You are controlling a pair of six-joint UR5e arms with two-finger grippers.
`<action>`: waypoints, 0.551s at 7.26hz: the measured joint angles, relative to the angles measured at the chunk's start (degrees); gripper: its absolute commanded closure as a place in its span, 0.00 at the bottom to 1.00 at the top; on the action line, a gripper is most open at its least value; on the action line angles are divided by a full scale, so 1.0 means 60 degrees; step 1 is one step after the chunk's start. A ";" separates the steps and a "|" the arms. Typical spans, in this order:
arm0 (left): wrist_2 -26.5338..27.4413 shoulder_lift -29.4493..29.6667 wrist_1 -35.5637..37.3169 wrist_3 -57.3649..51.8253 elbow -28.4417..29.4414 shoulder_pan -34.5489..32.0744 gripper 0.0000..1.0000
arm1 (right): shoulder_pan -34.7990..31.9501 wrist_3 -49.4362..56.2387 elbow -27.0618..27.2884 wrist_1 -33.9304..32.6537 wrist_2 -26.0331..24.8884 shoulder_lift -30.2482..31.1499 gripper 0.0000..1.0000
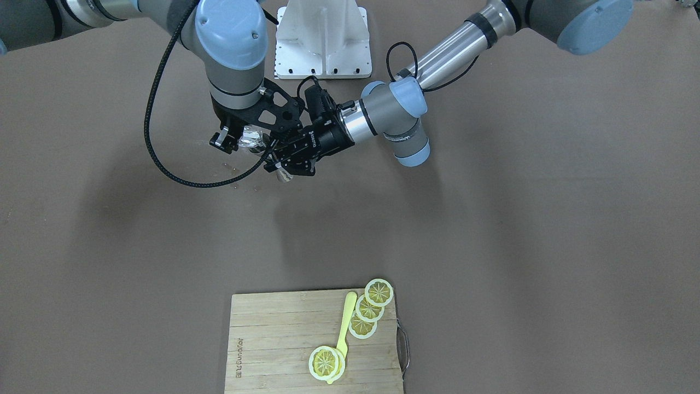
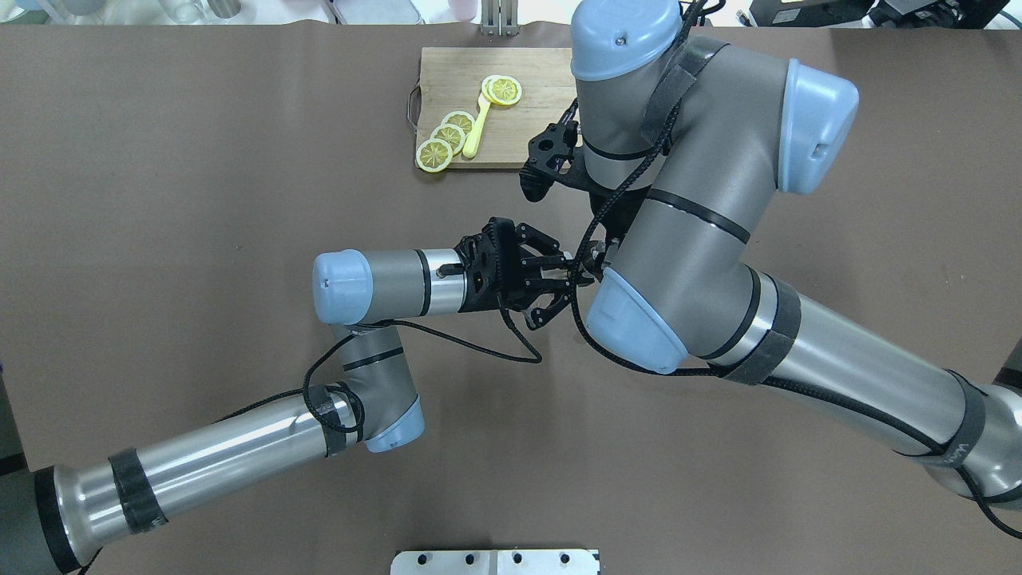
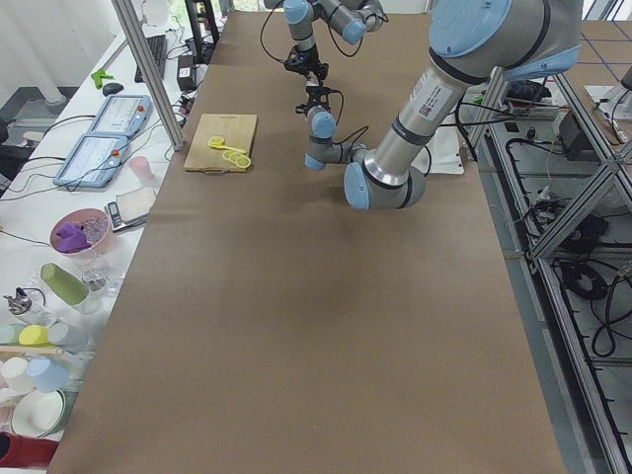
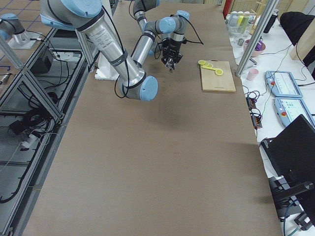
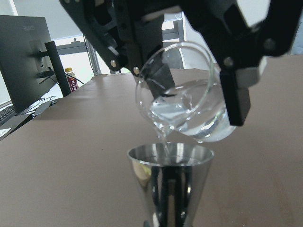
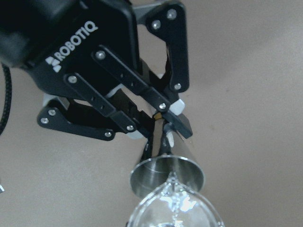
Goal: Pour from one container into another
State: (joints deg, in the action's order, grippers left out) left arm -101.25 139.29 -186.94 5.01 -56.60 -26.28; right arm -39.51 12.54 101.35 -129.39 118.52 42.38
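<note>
Jigger (image 5: 170,182), shiny steel, is pinched at its waist in my left claw (image 6: 163,130); just above its rim my right claw (image 5: 191,85) grips the tilted clear cup (image 5: 189,111), liquid trickling. Open table (image 1: 492,219) around; board (image 1: 273,328) well off.

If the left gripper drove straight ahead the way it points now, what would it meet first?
Most likely the glass cup held tilted in the right gripper, just beyond the jigger; depth is unclear.
</note>
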 measured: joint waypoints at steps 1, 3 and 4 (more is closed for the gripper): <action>0.0000 0.0002 0.0000 0.0000 0.0000 0.0000 1.00 | -0.0022 0.0041 0.0100 -0.0078 -0.0004 0.0013 1.00; 0.0000 0.0002 0.0000 0.0000 0.0000 0.0004 1.00 | -0.0100 0.0054 0.0636 -0.0230 0.0000 0.0162 1.00; 0.0000 0.0002 -0.0004 0.0000 0.0000 0.0009 1.00 | -0.0127 0.0028 0.0995 -0.0261 -0.0006 0.0325 1.00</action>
State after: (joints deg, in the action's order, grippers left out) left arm -101.25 139.31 -186.96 5.01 -56.60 -26.22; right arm -40.27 12.70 107.32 -130.96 118.48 44.33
